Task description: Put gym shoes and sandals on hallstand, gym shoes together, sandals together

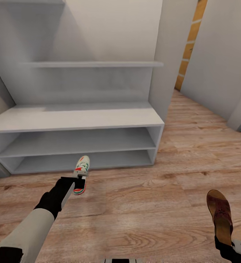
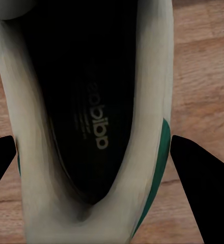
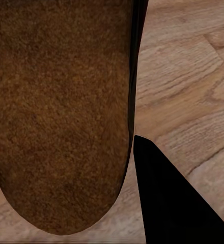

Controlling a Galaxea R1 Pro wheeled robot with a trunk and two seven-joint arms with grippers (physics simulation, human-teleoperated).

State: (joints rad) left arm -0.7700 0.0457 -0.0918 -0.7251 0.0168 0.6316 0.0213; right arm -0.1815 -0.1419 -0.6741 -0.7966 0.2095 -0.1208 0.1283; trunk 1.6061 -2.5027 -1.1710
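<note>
Floor (image 1: 142,204): wood plank, running from the near edge to the rack foot and off to the far right.

Rack (image 1: 76,118): pale grey, far left of centre. Its wide tabletop, two open shelf rows below and upper shelves are all bare; no shoe is on it yet.

Sandal (image 1: 219,215): dark brown, near right, toe pointing away. The right claw (image 1: 228,245) grips it at the heel end. In the right wrist view the brown footbed (image 3: 61,112) lies against one dark finger (image 3: 168,198), with floor beyond.

Gym shoe (image 1: 81,171): cream with green stripes and a red-orange tab, just in front of the rack's lowest shelf, toe toward the rack. The left claw (image 1: 76,179) is closed on its heel. In the left wrist view a finger (image 2: 201,178) stands at each side of the shoe's collar (image 2: 142,168), and the dark insole shows between them. Whether the shoe hangs clear of the floor cannot be told.

Second gym shoe, second sandal: not located.

Step in hand, as judged: carrying the first two items to the rack, one per arm.

Next move calls for: raising the gym shoe above the tabletop edge, reaching forward and setting it flat toward one end, with room beside it for its mate; the sandal needs to go well apart, also with room beside it.
</note>
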